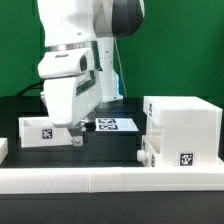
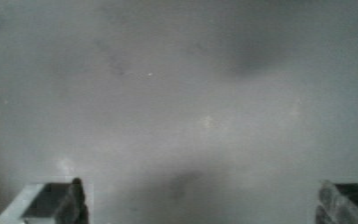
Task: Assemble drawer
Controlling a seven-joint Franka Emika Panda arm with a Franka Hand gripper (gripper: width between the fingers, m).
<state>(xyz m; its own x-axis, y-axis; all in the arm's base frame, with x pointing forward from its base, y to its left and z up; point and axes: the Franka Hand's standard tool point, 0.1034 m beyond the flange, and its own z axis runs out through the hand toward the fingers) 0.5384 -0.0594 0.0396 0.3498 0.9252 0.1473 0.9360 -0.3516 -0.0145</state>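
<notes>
A white drawer part [image 1: 42, 131] with a marker tag lies at the exterior view's left. A larger white drawer box [image 1: 182, 128] with a tag and small knobs stands at the exterior view's right. My gripper [image 1: 71, 134] hangs low over the table, right beside the left part's near end. In the wrist view my gripper [image 2: 202, 186] is open, its two fingers [image 2: 51, 203] far apart. Only a blurred grey surface lies between them. Nothing is held.
The marker board [image 1: 112, 125] lies on the black table behind the gripper, between the two white parts. A long white rail [image 1: 110, 180] runs along the front edge. A green wall stands behind.
</notes>
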